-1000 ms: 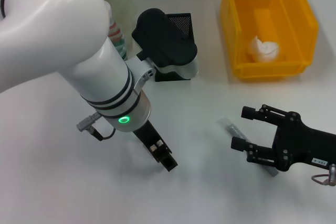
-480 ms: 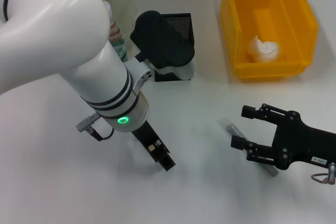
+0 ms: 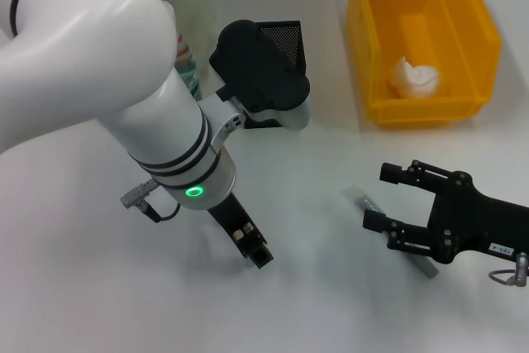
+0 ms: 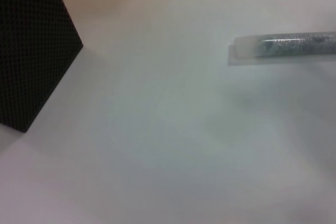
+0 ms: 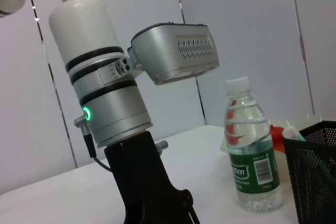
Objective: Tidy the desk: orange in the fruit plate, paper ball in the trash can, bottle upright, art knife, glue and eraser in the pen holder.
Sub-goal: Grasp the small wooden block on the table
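Lying flat on the tabletop [image 3: 314, 287], the art knife [image 3: 364, 201] remains unstowed, beneath the right gripper [image 3: 387, 197], whose fingers are apart. Done: paper ball [image 3: 413, 77] in trash can [image 3: 479, 35], bottle [image 5: 253, 148] upright. Left gripper [image 3: 258, 255]: cannot tell.

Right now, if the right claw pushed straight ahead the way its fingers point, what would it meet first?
Probably the left arm. The grey stick lies on the table beneath the open right claw, under its lower finger. The claw is too high to touch it.
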You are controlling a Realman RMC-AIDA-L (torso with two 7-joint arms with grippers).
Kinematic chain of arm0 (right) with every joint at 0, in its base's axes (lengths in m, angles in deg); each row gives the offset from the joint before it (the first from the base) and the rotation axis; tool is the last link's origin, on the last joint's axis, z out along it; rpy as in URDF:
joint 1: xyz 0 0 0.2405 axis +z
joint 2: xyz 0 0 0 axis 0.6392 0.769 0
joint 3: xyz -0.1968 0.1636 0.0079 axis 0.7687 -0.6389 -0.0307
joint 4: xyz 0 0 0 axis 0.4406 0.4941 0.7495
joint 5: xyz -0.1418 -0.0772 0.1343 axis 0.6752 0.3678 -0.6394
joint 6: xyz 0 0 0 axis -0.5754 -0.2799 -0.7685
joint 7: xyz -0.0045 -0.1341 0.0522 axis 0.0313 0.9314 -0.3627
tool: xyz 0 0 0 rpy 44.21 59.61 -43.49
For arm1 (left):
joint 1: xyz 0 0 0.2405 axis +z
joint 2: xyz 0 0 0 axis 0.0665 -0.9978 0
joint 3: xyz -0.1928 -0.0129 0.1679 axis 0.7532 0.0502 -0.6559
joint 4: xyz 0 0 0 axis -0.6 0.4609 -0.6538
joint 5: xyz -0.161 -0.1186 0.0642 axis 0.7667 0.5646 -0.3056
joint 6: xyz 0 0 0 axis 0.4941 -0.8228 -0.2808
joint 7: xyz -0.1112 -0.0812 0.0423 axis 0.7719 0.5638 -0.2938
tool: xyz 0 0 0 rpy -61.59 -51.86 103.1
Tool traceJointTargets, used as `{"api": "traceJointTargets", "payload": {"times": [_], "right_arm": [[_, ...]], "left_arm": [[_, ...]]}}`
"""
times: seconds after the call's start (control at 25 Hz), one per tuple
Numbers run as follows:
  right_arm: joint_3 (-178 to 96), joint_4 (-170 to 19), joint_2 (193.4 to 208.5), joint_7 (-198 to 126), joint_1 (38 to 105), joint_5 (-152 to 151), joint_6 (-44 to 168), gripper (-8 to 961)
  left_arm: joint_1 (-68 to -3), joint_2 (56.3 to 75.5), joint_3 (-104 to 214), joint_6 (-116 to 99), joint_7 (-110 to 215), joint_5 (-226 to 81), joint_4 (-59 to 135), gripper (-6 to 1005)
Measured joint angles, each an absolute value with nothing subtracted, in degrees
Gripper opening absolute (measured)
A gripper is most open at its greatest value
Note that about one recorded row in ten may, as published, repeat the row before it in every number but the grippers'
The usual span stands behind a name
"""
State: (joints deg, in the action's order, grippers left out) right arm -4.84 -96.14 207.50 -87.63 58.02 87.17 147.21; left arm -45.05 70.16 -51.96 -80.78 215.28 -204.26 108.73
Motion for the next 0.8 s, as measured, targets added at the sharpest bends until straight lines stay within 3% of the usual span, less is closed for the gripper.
{"api": "traceJointTargets", "payload": {"times": [0.64, 0.8], "right_arm": [[-4.8, -96.1, 207.51, -87.8, 58.3, 87.2, 147.2, 764], [-4.6, -96.1, 207.5, -87.8, 58.4, 87.2, 147.2, 764]], "left_arm": [[-45.0, 70.16, -52.6, -80.6, 214.5, -204.3, 108.8, 676], [-45.0, 70.16, -52.8, -80.5, 214.5, -204.3, 108.8, 599]]}}
